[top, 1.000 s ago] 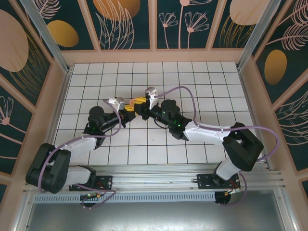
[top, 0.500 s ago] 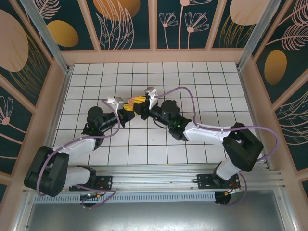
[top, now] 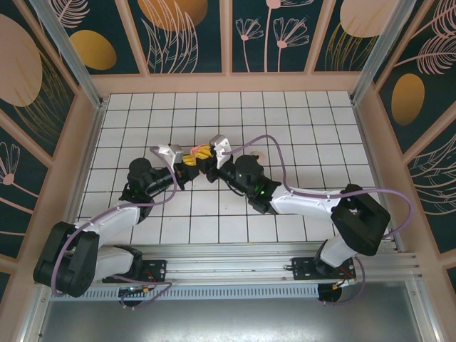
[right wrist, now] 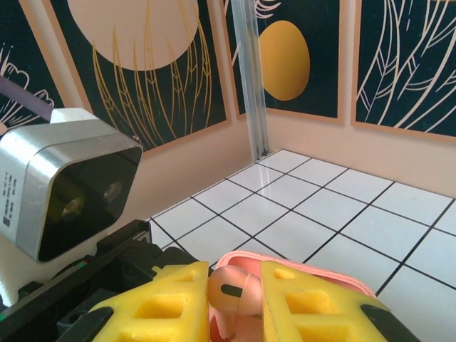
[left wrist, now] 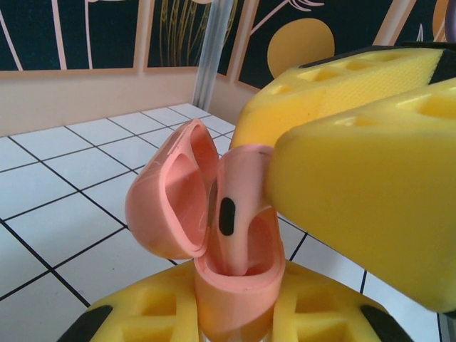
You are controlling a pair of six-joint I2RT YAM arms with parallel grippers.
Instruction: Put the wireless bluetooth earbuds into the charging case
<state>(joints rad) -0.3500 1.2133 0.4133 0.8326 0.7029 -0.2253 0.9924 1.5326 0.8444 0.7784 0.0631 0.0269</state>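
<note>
My left gripper (left wrist: 235, 317) is shut on the salmon-pink charging case (left wrist: 239, 288), which it holds upright with the lid (left wrist: 167, 203) hinged open to the left. A pale pink earbud (left wrist: 239, 203) stands with its stem down inside the case's open well. My right gripper (right wrist: 236, 303) is shut on that earbud (right wrist: 239, 291), with the yellow fingers (right wrist: 320, 306) pinching its head just above the case rim (right wrist: 345, 274). In the top view the two grippers (top: 187, 161) (top: 208, 155) meet over the middle of the tiled floor, the case (top: 196, 150) between them.
The white tiled floor (top: 306, 128) lies open on all sides of the meeting point. Painted walls and aluminium posts (top: 68, 50) enclose the space. The left wrist camera housing (right wrist: 64, 185) sits close to my right gripper.
Both grippers have drifted slightly left together. The right arm has barely moved, and its gripper has risen and turned slightly, still over the case.
</note>
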